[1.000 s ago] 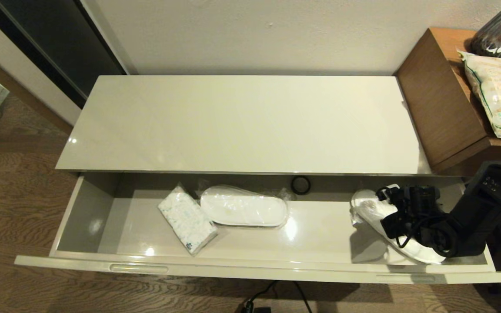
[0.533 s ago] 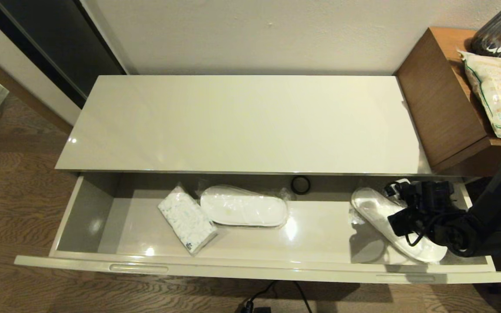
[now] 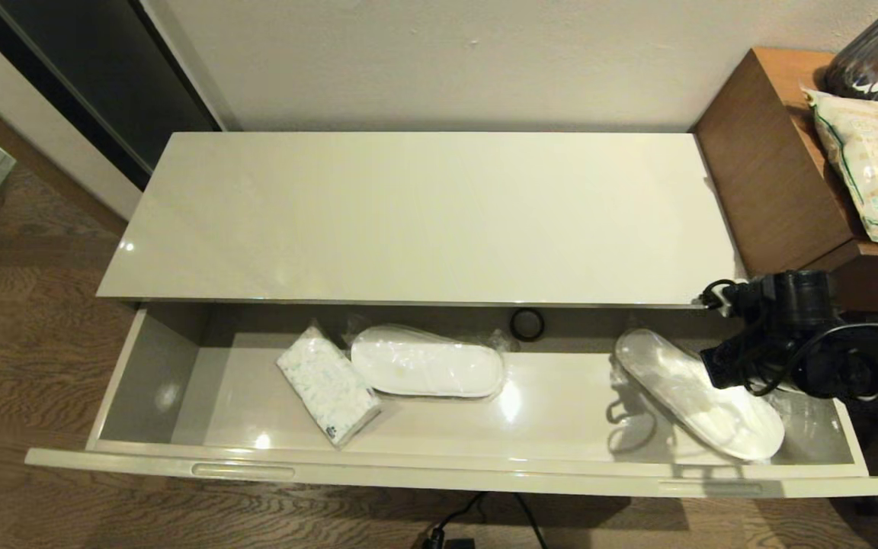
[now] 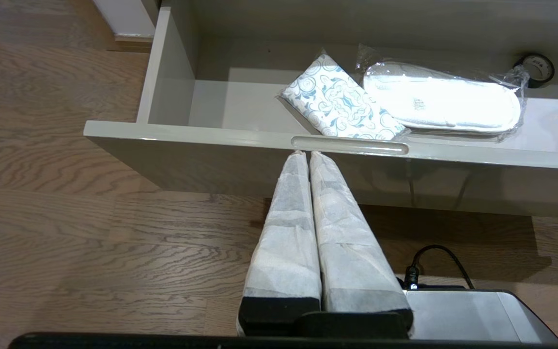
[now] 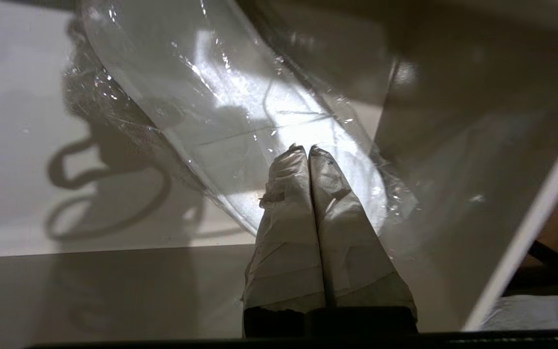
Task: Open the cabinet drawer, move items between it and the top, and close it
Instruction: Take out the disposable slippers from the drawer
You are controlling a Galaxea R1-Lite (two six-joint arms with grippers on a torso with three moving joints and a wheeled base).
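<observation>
Now that my right arm has pulled back to the right and lifted clear, the slipper pair [image 3: 698, 393] at the right end of the cabinet drawer [image 3: 439, 474] lies uncovered on the drawer floor, angled with one tip toward the far wall. My right gripper [image 5: 309, 151] hangs above it with fingers pressed together, holding nothing, so I judge that pair has been set down rather than picked up. The second slipper pair [image 3: 427, 362] rests mid-drawer beside a tissue pack [image 3: 328, 390]. The top [image 3: 424, 217] carries no slippers. My left gripper [image 4: 308, 156], likewise closed and empty, waits just in front of the left handle slot [image 4: 349, 145].
</observation>
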